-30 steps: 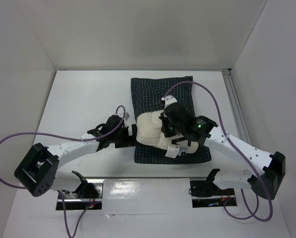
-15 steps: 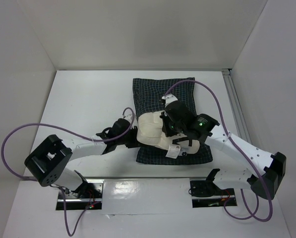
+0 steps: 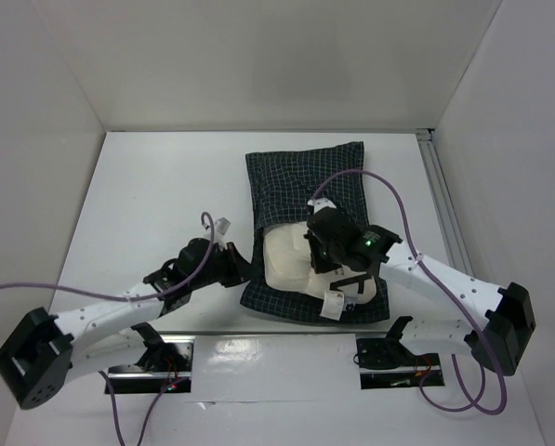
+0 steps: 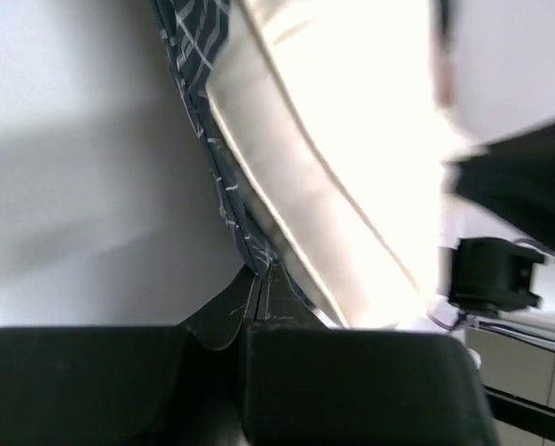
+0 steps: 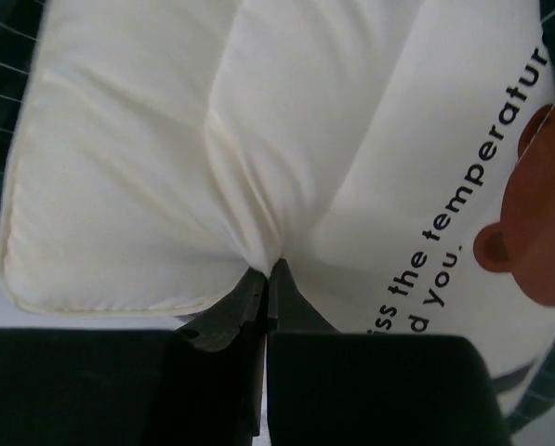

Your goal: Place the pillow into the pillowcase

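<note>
- Left arm has swung back toward the table's (image 3: 147, 186) near-left corner since a second ago. Left gripper (image 3: 243, 269) went from wide to pinched shut on the case's (image 3: 305, 177) left edge.
- Case has shifted too: its near-left part is now drawn left, and cloth now laps over the pillow's (image 3: 291, 265) far end, which lay bare on top before.
- Nearest the table's near edge: small white tag (image 3: 333, 305) at the pillow's near-right side, resting on case cloth.
- Pillow lies mid-table, a bit right of centre. Near half is exposed, cream, bunched, with case under it and over its far end. How deep it sits inside, cannot tell.
- Left wrist view: both jaws are closed together on a thin dark checked hem, pillow just beside it on the right.
- Right gripper (image 3: 318, 255) is on top of the pillow's right part, jaws shut, pinching a fold of pillow fabric. Right wrist view shows cloth puckered into the tips.
- Bear print (image 5: 537, 214) and black lettering (image 5: 482, 158) sit just right of that pinch.
- Farthest: rest of case lies flat, reaching toward the table's far edge.
</note>
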`<state>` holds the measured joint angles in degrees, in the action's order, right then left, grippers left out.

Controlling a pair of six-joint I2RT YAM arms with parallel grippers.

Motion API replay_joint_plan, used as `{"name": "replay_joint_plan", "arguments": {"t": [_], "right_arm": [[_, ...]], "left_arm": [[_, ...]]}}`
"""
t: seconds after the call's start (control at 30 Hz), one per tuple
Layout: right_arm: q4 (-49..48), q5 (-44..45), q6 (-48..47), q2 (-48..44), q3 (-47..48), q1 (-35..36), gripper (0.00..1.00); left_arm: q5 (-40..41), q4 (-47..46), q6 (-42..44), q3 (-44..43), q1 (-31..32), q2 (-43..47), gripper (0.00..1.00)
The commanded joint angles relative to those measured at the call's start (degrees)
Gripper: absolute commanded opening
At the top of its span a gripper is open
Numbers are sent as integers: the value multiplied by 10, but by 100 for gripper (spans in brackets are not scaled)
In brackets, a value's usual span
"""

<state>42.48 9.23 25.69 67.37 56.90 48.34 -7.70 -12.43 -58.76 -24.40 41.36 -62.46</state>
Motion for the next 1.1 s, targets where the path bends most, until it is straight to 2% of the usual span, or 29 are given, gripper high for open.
{"name": "replay_joint_plan", "arguments": {"t": [0.0,0.03,0.07,0.1,0.13,0.23,0.33,0.47,0.63,0.67,0.7,0.73,0.77,0.8,0.9,1.03,1.07], "right_arm": [[-2,7,32,-24,-36,-7,0],[-8,7,32,-24,-36,-7,2],[-8,-3,32,-15,-23,-7,17],[-8,-11,32,-7,-12,-7,43],[-8,-27,27,1,-1,-7,79],[-27,-51,27,29,43,1,99],[-61,-45,53,64,61,30,99],[-119,-41,69,97,53,44,99],[-179,-24,82,189,59,58,99],[-190,-18,82,198,53,58,82],[-190,7,82,219,53,58,59],[-190,17,82,231,64,37,30],[-190,24,76,240,72,26,6],[-190,38,76,246,83,16,0],[-207,74,14,246,142,-31,0],[-150,113,-53,270,365,-60,0],[-150,113,-53,277,382,-60,0]], "left_arm": [[16,14,-34,33,7,98,0],[23,23,-40,39,13,108,0],[23,28,-40,39,13,114,0],[23,28,-40,39,13,114,0],[23,35,-40,39,13,114,0],[23,35,-40,34,13,114,0],[23,29,-40,34,18,109,0],[29,41,-40,34,18,128,0],[34,48,-34,34,18,145,0],[28,53,-34,34,23,146,0],[28,53,-34,34,23,153,0],[23,53,-34,34,23,162,0],[23,53,-34,34,23,167,0],[7,53,-34,34,23,173,0],[-6,68,-34,22,29,199,0],[-43,103,-28,-17,42,232,0],[-53,103,-34,-17,42,247,0]]}}
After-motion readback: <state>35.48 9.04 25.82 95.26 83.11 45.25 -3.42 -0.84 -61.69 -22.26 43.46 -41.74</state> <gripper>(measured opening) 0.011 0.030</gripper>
